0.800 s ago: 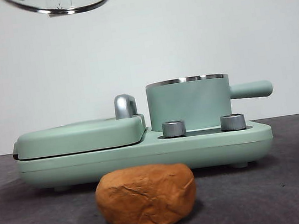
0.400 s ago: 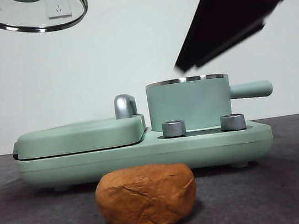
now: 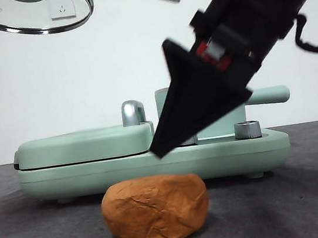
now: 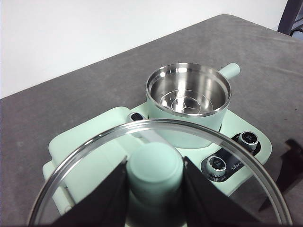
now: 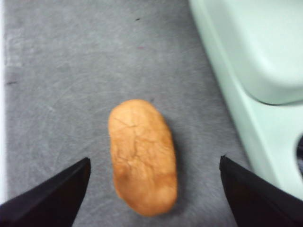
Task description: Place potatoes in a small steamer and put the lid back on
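Nearest to the low camera, the potato [image 3: 155, 209] lies on the grey table [image 3: 311, 192], in front of the mint-green cooker base [image 3: 153, 164] and apart from it, exactly where it lay a second ago. My right gripper [image 3: 168, 141] has come down into the front view: a second ago only a black tip showed at the top corner, half a second ago it hung above the steamer, and now its dark wedge reaches in front of the base, above the potato and not touching it. From my right wrist I see the potato [image 5: 143, 156] between my two jaws, which are spread wide with grey table on both sides of it.

Behind, the small steamer [image 3: 257, 102] stands on the cooker base, partly hidden by my arm, its side handle [image 3: 268, 95] sticking out. It is uncovered; my left wrist view shows the bare steel inside [image 4: 188, 92]. Beside it lies the flat griddle cover [image 3: 85, 144] with its chrome handle [image 3: 132, 112].

High above, my left gripper [image 4: 155, 189] pinches the knob [image 4: 155, 165] of the glass lid [image 3: 28, 13], which has drifted further sideways than a second ago but has not moved in the last half second.
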Controlling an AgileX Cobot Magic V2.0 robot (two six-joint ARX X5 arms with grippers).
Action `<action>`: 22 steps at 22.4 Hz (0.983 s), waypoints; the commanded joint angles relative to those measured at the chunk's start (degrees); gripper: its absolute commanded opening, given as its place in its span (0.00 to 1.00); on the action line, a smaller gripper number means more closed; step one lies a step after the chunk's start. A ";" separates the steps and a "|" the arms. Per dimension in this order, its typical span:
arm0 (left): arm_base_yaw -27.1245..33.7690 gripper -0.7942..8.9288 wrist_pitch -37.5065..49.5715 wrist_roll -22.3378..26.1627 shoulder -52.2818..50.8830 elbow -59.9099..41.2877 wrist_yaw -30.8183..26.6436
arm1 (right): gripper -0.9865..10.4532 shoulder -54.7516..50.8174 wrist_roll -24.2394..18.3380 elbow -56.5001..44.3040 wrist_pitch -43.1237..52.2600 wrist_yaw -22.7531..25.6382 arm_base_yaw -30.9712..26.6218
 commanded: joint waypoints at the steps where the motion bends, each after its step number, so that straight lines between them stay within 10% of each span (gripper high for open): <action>1: -0.20 0.10 1.73 -0.24 -0.13 0.96 0.07 | 0.46 2.62 -0.39 0.98 1.07 0.09 1.64; 13: -0.20 0.10 1.68 -0.22 -0.13 0.96 0.07 | 0.32 11.23 0.48 0.98 2.21 4.83 3.85; 22: -0.20 0.10 1.70 -0.15 -0.13 0.96 0.07 | 0.27 -1.77 9.46 1.09 -4.44 3.26 3.17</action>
